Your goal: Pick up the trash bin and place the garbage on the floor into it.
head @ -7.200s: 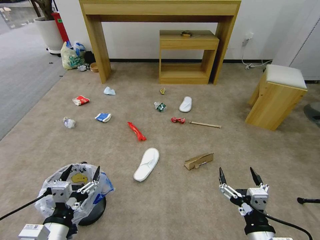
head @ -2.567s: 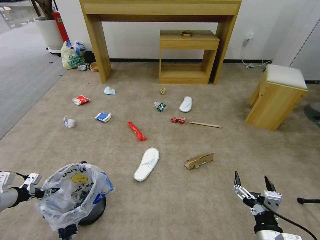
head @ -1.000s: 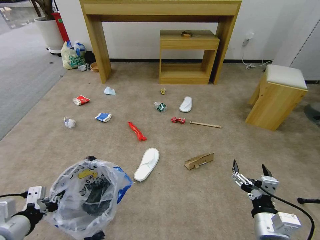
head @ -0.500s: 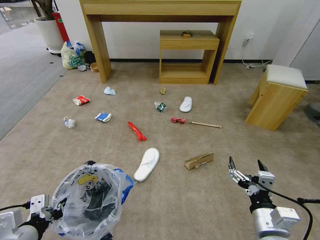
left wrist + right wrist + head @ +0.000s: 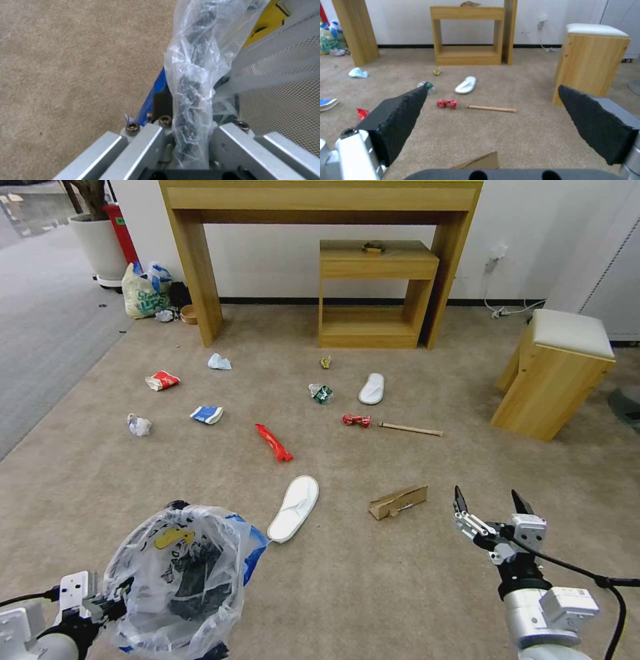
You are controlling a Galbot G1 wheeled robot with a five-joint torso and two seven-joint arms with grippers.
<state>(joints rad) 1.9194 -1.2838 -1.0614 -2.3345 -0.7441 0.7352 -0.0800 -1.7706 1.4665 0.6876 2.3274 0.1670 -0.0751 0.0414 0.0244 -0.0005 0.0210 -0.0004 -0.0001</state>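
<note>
The trash bin (image 5: 183, 580), black with a clear printed bag, hangs tilted above the carpet at the near left. My left gripper (image 5: 100, 601) is shut on its bag-covered rim (image 5: 193, 75). My right gripper (image 5: 489, 501) is open, low at the near right, just right of the brown cardboard (image 5: 398, 501). In the right wrist view its fingers (image 5: 403, 115) frame the stick (image 5: 491, 108) and the crushed red can (image 5: 446, 103). Garbage lies scattered: a white slipper (image 5: 294, 508), a red wrapper (image 5: 273, 442), a far slipper (image 5: 372, 388), a blue carton (image 5: 207, 414), a red carton (image 5: 162, 380), tissues (image 5: 139, 425).
A tall wooden console (image 5: 200, 280) and a small shelf unit (image 5: 377, 293) stand against the back wall. A cushioned wooden stool (image 5: 553, 373) sits at the right. A green-printed shopping bag (image 5: 143, 293) and a plant pot (image 5: 100, 247) are at the far left.
My left gripper left its place above the bin, took the rim from the side and lifted the bin, tilted, off the floor. The right gripper has crept forward toward the cardboard.
</note>
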